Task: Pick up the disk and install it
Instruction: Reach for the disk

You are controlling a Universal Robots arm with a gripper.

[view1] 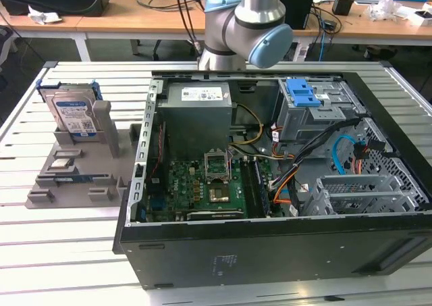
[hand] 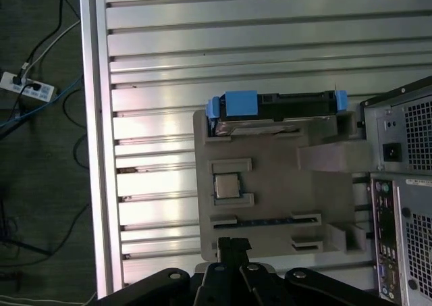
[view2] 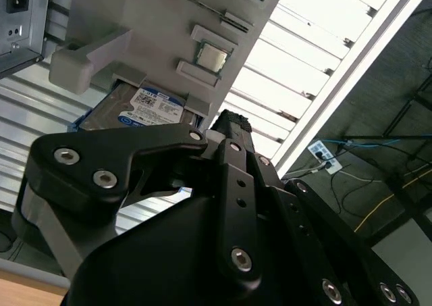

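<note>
The disk [view1: 75, 113] stands on edge in a slot at the far end of a grey holder [view1: 40, 196], at the exterior view's left. It is silver with a blue-and-white label and a blue frame. In the first wrist view I look down on the disk's blue-framed top edge [hand: 270, 105]. The second wrist view shows the disk's label [view2: 145, 107]. My gripper [hand: 233, 244] hangs high above the holder, between its two ends, with its black fingers together and nothing between them. The gripper's tip [view2: 233, 121] also appears in the second wrist view.
The holder [hand: 270, 164] also carries a processor chip [hand: 228, 186] and a memory stick [hand: 263, 221]. An open computer case [view1: 270, 252] lies beside it, with a grey power supply [view1: 199, 96] and a metal cage with a blue latch [view1: 302, 93]. The slatted table's edge [hand: 94, 137] runs close by.
</note>
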